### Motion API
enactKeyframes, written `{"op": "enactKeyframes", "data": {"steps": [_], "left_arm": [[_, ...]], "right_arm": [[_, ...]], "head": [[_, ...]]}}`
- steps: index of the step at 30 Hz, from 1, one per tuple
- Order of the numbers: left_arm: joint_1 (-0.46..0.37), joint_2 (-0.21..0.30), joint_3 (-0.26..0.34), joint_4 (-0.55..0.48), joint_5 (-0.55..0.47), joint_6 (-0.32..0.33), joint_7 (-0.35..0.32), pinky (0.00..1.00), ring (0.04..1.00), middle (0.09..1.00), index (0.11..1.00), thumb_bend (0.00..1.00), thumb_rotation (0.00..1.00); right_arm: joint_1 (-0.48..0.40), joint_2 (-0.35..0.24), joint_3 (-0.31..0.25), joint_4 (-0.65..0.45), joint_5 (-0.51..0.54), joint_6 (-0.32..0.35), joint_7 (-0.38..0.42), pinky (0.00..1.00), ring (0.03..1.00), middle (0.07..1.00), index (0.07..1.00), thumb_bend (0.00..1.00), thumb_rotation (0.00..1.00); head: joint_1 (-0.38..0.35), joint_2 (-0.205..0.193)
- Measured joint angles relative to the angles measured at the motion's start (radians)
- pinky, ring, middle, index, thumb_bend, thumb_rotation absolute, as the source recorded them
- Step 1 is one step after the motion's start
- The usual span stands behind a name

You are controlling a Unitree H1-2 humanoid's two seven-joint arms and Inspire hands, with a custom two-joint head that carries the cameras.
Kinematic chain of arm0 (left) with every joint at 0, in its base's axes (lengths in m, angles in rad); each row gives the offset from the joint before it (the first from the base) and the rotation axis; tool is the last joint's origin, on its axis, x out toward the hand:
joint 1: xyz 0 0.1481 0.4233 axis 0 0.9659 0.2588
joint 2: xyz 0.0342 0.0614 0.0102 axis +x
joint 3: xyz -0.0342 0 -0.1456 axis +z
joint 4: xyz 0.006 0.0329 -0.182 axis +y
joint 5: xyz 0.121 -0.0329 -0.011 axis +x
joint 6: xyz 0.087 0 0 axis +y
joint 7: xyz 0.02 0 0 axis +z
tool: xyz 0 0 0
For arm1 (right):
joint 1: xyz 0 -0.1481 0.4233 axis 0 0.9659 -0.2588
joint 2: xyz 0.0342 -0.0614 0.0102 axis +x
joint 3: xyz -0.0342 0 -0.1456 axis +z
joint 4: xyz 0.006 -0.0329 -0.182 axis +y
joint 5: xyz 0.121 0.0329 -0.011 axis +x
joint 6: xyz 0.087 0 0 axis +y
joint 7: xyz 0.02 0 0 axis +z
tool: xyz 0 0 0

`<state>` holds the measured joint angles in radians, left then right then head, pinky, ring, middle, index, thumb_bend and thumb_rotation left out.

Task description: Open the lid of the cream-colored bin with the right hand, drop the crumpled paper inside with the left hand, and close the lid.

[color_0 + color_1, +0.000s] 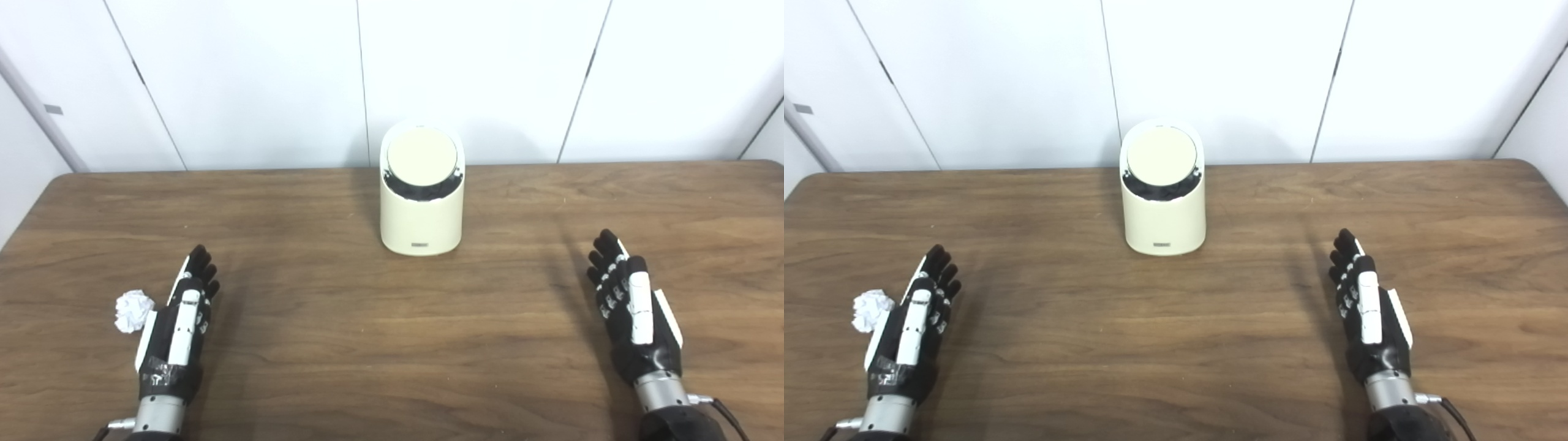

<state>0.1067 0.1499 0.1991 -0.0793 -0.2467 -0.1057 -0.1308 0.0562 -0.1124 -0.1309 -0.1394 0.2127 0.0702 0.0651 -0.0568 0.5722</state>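
Brown table (380, 343), wide and mostly bare. Cream bin (421, 214) upright at far centre, near the back edge; round lid (421, 156) tilted toward the camera, a dark gap under its near edge, so whether fully shut: cannot tell. Right hand (631, 306) near right, fingers straight and side by side, holding nothing, well apart from bin. Left hand (180, 318) near left, fingers likewise extended, holding nothing. Paper ball (133, 310) on table just beside left hand, on its outer left side; touching or not: cannot tell.

Risks, judged:
- Bin light-looking and unbraced; sideways push on lid likely to slide or tip it backward.
- Paper outside left palm; a sweeping grasp could knock it toward left table edge.
- Lid possibly pivoting; release too early could block the drop.
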Motion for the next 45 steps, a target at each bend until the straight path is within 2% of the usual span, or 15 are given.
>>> {"op": "enactKeyframes", "data": {"steps": [20,23,27,29,36,41,45], "left_arm": [[0.004,0.001,-0.001,-0.001,0.000,0.000,0.000,1.00,1.000,1.000,0.997,0.24,0.80],[0.006,0.001,-0.001,-0.001,0.000,-0.002,-0.002,1.00,1.000,1.000,0.998,0.22,0.80],[0.009,0.001,-0.001,-0.003,0.001,-0.005,-0.001,1.00,1.000,1.000,0.999,0.21,0.81],[0.009,0.001,-0.001,-0.005,0.001,-0.005,-0.001,1.00,1.000,1.000,0.996,0.24,0.79],[0.011,0.002,-0.001,-0.008,0.002,-0.005,0.000,1.00,1.000,1.000,1.000,0.23,0.78],[0.012,0.002,-0.003,-0.010,0.003,-0.005,0.000,1.00,1.000,1.000,1.000,0.25,0.77],[0.016,0.002,-0.005,-0.014,0.005,-0.004,0.000,1.00,1.000,1.000,1.000,0.24,0.78]], "right_arm": [[0.001,0.001,0.001,-0.003,0.001,0.001,0.000,1.00,0.979,0.975,0.954,0.49,1.00],[0.005,0.004,0.001,-0.016,0.000,0.004,-0.004,1.00,0.973,0.971,0.948,0.47,1.00],[0.012,0.005,0.004,-0.042,0.000,0.022,-0.009,1.00,0.979,0.978,0.957,0.50,1.00],[0.013,-0.002,0.011,-0.045,-0.003,0.025,-0.007,1.00,0.987,0.987,0.965,0.51,1.00],[0.007,-0.043,0.026,-0.067,-0.030,0.052,0.010,1.00,0.989,0.990,0.968,0.54,0.85],[-0.018,-0.087,0.038,-0.107,-0.103,0.123,0.009,1.00,0.985,0.985,0.961,0.63,0.80],[-0.043,-0.111,0.042,-0.140,-0.131,0.174,0.011,1.00,0.978,0.982,0.957,0.62,0.77]], "head": [[-0.006,-0.008],[-0.003,-0.009],[-0.006,-0.009],[-0.006,-0.008],[-0.012,-0.008],[-0.014,-0.009],[-0.014,-0.009]]}}
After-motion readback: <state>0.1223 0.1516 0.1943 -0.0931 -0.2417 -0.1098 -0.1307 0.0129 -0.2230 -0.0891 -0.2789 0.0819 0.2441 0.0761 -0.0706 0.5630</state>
